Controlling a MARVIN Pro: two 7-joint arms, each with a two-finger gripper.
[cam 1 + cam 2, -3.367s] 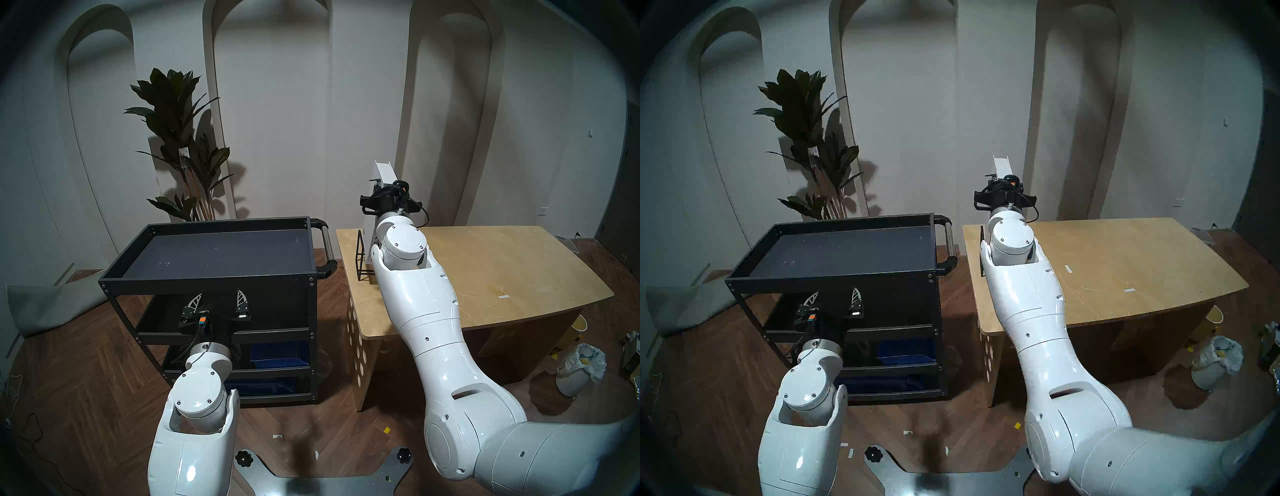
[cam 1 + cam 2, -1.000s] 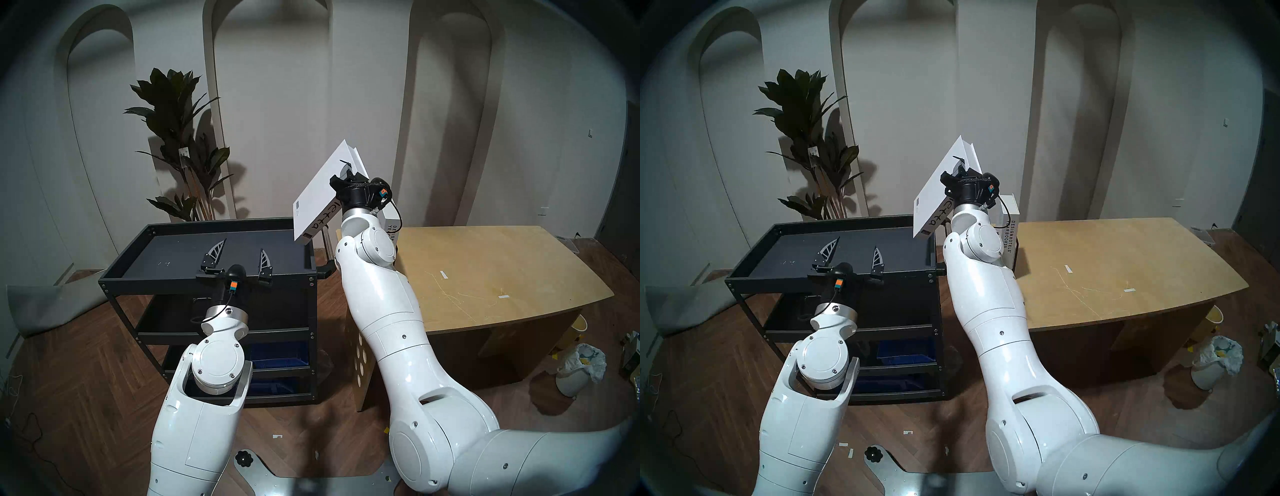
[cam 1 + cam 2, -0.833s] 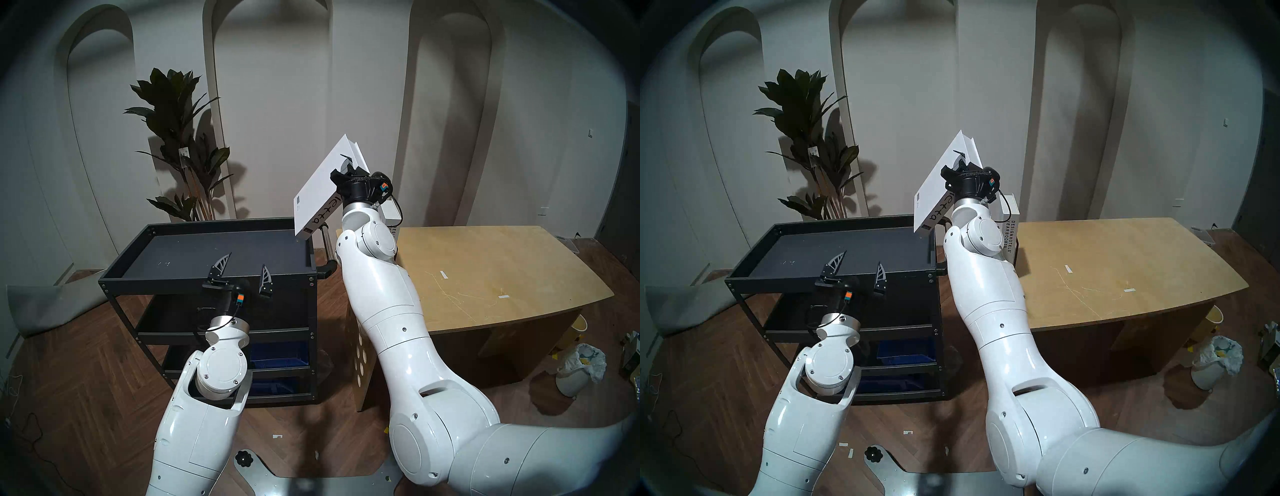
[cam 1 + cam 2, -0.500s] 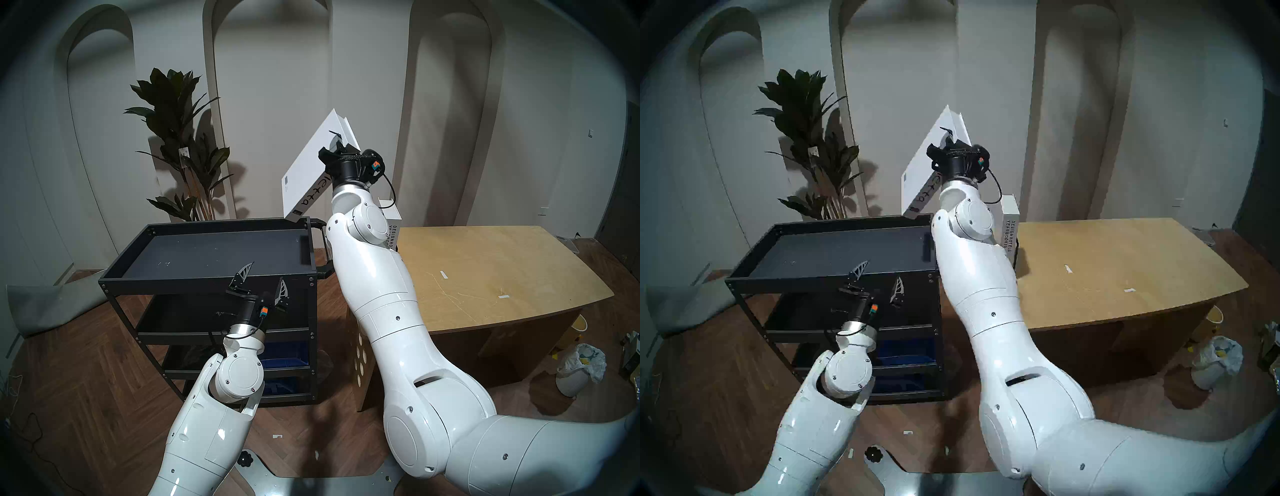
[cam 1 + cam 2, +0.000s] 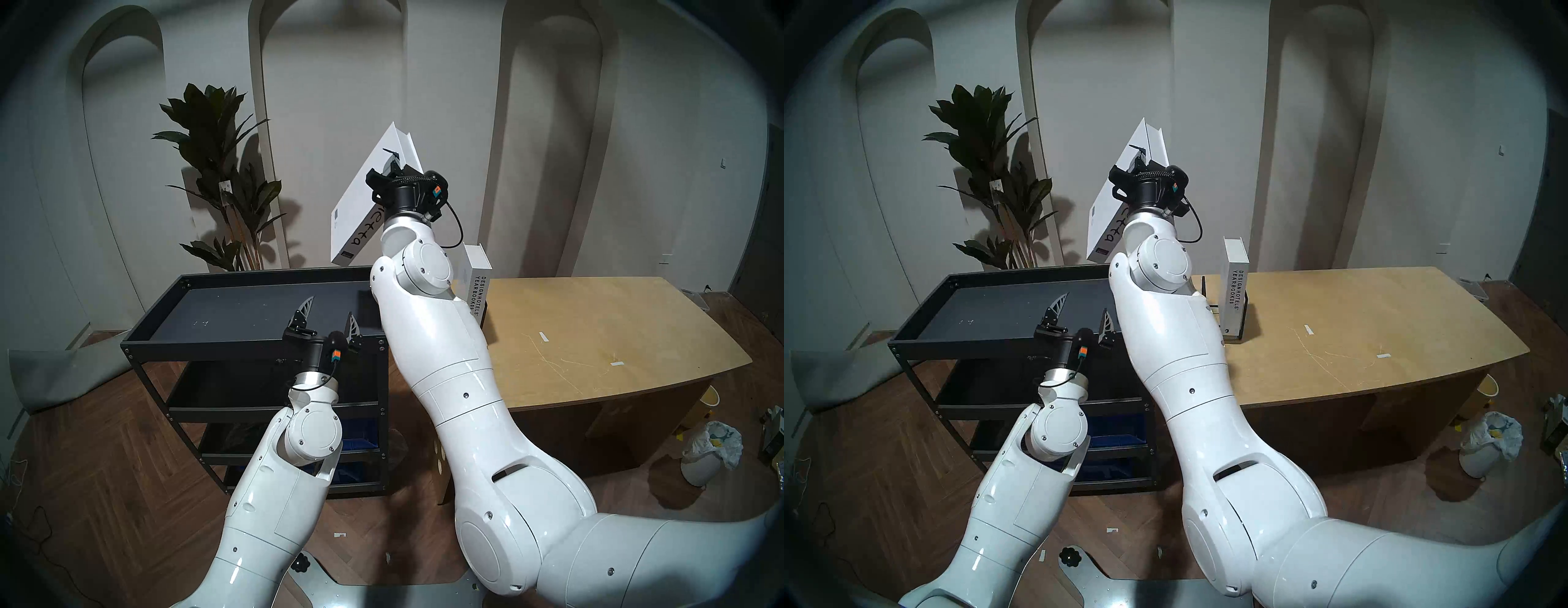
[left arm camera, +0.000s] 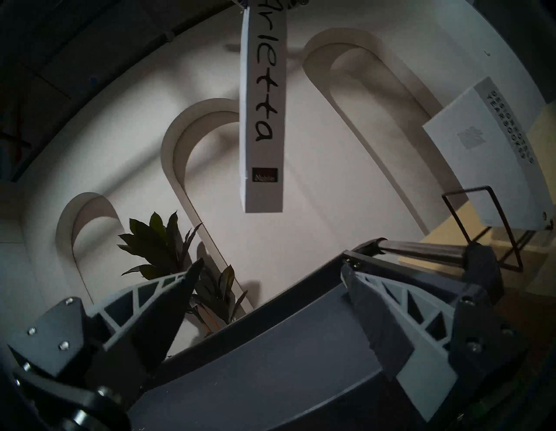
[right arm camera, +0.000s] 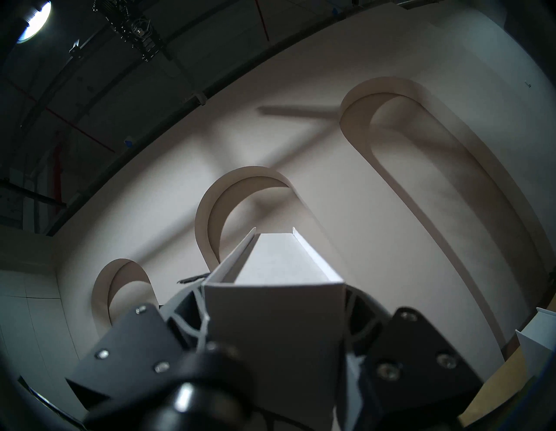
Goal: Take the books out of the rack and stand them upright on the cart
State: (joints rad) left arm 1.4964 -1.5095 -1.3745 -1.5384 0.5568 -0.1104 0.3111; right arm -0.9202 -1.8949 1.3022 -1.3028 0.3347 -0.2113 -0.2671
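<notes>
Right hand (image 5: 392,163) grips Arletta book (image 5: 360,204); fingertips hidden.

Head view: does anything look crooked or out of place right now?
Only the Arletta book: it hangs tilted in the right hand, above the cart. The other book stands straight in the rack.

Matt dark metal cart (image 5: 254,344); pale wooden table (image 5: 594,322), smooth; glossy white plastic arms (image 5: 466,382)
</notes>
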